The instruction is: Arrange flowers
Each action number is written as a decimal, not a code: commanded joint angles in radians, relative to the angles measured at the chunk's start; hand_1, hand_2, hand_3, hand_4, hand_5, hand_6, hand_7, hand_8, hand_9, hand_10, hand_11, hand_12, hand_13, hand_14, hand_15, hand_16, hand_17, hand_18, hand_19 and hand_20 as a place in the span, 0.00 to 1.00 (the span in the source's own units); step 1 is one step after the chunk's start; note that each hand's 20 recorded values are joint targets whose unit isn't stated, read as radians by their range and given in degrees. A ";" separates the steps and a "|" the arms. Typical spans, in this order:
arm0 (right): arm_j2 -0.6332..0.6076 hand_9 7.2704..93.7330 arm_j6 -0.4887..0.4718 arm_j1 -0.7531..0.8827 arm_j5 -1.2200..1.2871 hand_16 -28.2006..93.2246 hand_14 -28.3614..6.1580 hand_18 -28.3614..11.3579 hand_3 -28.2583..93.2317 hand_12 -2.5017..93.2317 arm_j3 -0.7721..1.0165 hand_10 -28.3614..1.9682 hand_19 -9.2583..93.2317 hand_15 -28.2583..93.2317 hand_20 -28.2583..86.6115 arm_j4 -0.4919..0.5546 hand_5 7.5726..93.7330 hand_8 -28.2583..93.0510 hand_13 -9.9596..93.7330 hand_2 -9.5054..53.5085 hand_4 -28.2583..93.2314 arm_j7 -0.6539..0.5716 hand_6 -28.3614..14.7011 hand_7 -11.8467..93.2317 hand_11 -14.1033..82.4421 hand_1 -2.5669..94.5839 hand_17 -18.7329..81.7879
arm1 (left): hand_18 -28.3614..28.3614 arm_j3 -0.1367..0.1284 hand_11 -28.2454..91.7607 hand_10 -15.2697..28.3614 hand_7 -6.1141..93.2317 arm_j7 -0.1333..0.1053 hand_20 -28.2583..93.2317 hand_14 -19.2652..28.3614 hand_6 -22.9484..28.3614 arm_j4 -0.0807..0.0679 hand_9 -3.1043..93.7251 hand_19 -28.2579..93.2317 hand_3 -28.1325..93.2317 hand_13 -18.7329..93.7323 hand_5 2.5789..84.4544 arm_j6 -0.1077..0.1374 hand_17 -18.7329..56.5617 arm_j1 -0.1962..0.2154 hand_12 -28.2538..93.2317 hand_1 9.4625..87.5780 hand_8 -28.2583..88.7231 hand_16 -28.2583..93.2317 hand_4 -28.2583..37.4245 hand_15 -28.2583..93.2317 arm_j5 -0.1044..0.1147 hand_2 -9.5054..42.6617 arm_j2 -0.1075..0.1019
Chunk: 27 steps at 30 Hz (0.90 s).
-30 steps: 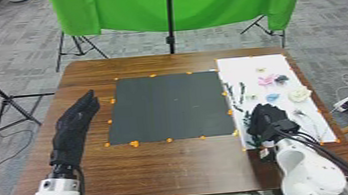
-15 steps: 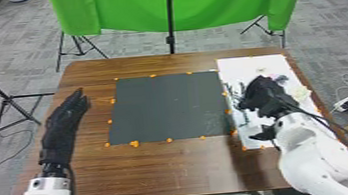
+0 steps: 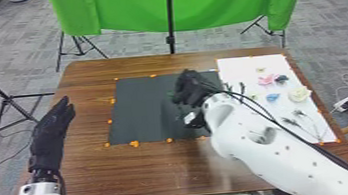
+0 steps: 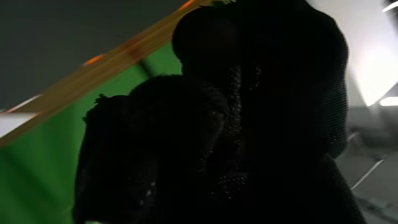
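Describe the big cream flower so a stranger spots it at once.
On the brown table, find the white sheet to the right of the dark sheet. Near its right edge, beside the blue flower, lies the cream flower, clearly the largest bloom there.

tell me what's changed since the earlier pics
The right hand has swung left from the white sheet to over the dark mat, a green sprig in its fingers. The left hand drifted slightly left. The pink flower and blue flower stay put.
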<state>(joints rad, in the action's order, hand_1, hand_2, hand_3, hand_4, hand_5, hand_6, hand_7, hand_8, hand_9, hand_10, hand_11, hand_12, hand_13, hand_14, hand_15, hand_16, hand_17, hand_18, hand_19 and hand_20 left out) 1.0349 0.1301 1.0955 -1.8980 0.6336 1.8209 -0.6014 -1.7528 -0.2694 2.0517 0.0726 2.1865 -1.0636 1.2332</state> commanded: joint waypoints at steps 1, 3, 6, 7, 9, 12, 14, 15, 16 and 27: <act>0.167 0.93 -0.035 -0.097 0.027 0.51 0.74 0.56 0.00 0.48 -0.105 0.55 1.00 0.69 0.65 -0.091 0.82 0.45 1.00 0.00 0.75 -0.006 0.63 0.43 0.46 0.93 0.89 | 0.72 0.020 0.28 0.60 0.11 0.010 0.36 0.72 0.50 -0.005 0.40 0.23 0.79 0.39 0.43 -0.009 0.24 0.005 0.33 0.15 0.21 0.27 0.05 0.28 -0.010 0.06 -0.015; 0.183 0.93 -0.028 -0.104 0.033 0.51 0.75 0.56 0.00 0.48 -0.124 0.55 1.00 0.69 0.65 -0.120 0.82 0.45 1.00 0.00 0.75 -0.011 0.63 0.43 0.46 0.93 0.89 | 0.72 0.026 0.28 0.60 0.11 0.012 0.36 0.72 0.50 -0.008 0.40 0.23 0.79 0.39 0.43 -0.016 0.24 0.000 0.33 0.15 0.21 0.27 0.05 0.28 -0.012 0.06 -0.018; 0.201 0.93 -0.033 -0.103 0.058 0.51 0.75 0.57 0.00 0.48 -0.137 0.56 1.00 0.69 0.64 -0.149 0.82 0.44 1.00 0.00 0.75 -0.023 0.63 0.43 0.46 0.93 0.90 | 0.72 0.031 0.28 0.60 0.11 0.015 0.36 0.72 0.50 -0.011 0.40 0.23 0.79 0.39 0.43 -0.024 0.24 -0.006 0.33 0.15 0.21 0.27 0.05 0.28 -0.014 0.06 -0.020; 0.204 0.93 -0.041 -0.103 0.057 0.51 0.75 0.57 0.00 0.48 -0.141 0.56 1.00 0.69 0.64 -0.156 0.82 0.44 1.00 0.00 0.75 -0.027 0.63 0.43 0.46 0.93 0.90 | 0.72 0.033 0.28 0.60 0.11 0.015 0.36 0.72 0.50 -0.013 0.40 0.23 0.79 0.39 0.43 -0.028 0.24 -0.009 0.33 0.15 0.21 0.27 0.05 0.28 -0.014 0.06 -0.019; 0.210 0.93 -0.043 -0.102 0.062 0.51 0.75 0.57 0.00 0.48 -0.152 0.55 1.00 0.69 0.64 -0.176 0.82 0.44 1.00 0.00 0.75 -0.031 0.63 0.44 0.46 0.93 0.90 | 0.72 0.037 0.28 0.60 0.11 0.015 0.36 0.72 0.50 -0.016 0.40 0.23 0.79 0.39 0.43 -0.031 0.24 -0.011 0.33 0.15 0.21 0.27 0.05 0.28 -0.013 0.06 -0.021; 0.217 0.93 -0.029 -0.095 0.075 0.51 0.75 0.57 0.00 0.48 -0.160 0.55 1.00 0.69 0.64 -0.198 0.82 0.44 1.00 0.00 0.74 -0.043 0.63 0.44 0.46 0.93 0.89 | 0.72 0.040 0.28 0.60 0.11 0.019 0.36 0.72 0.51 -0.019 0.40 0.23 0.79 0.39 0.43 -0.040 0.24 -0.017 0.33 0.15 0.21 0.27 0.05 0.28 -0.013 0.06 -0.023; 0.218 0.93 -0.019 -0.087 0.077 0.51 0.75 0.57 0.00 0.47 -0.159 0.54 1.00 0.69 0.64 -0.204 0.82 0.43 1.00 0.00 0.73 -0.041 0.62 0.44 0.47 0.92 0.90 | 0.72 0.042 0.28 0.60 0.11 0.021 0.36 0.72 0.51 -0.021 0.40 0.23 0.79 0.39 0.43 -0.045 0.24 -0.020 0.33 0.15 0.21 0.27 0.05 0.28 -0.013 0.06 -0.024; 0.218 0.92 -0.014 -0.085 0.078 0.51 0.75 0.57 0.00 0.46 -0.160 0.52 1.00 0.69 0.64 -0.206 0.82 0.43 1.00 0.00 0.72 -0.038 0.62 0.44 0.48 0.92 0.90 | 0.72 0.042 0.28 0.60 0.11 0.020 0.36 0.72 0.51 -0.022 0.40 0.23 0.79 0.39 0.43 -0.047 0.24 -0.020 0.33 0.15 0.21 0.27 0.05 0.28 -0.013 0.06 -0.024; 0.219 0.92 -0.015 -0.082 0.080 0.51 0.74 0.57 0.00 0.45 -0.158 0.51 1.00 0.69 0.64 -0.207 0.82 0.43 1.00 0.00 0.69 -0.035 0.62 0.44 0.49 0.91 0.90 | 0.72 0.043 0.28 0.60 0.11 0.022 0.36 0.72 0.51 -0.023 0.40 0.23 0.79 0.39 0.43 -0.048 0.24 -0.022 0.33 0.15 0.21 0.27 0.05 0.28 -0.013 0.06 -0.024; 0.209 0.90 0.003 -0.077 0.076 0.51 0.72 0.57 0.03 0.32 -0.161 0.44 1.00 0.67 0.61 -0.197 0.82 0.40 1.00 0.00 0.56 -0.004 0.59 0.42 0.55 0.79 0.89 | 0.72 0.050 0.28 0.60 0.11 0.038 0.36 0.72 0.51 -0.032 0.40 0.23 0.79 0.39 0.43 -0.075 0.23 -0.036 0.33 0.15 0.21 0.27 0.05 0.28 -0.023 0.06 -0.026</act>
<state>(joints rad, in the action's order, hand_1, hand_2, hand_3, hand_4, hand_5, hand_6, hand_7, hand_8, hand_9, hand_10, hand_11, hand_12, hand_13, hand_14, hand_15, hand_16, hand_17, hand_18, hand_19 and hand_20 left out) 1.2472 0.1157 1.0121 -1.8136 0.4673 1.6141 -0.6269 -1.7086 -0.2514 2.0309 0.0205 2.1522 -1.0729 1.2072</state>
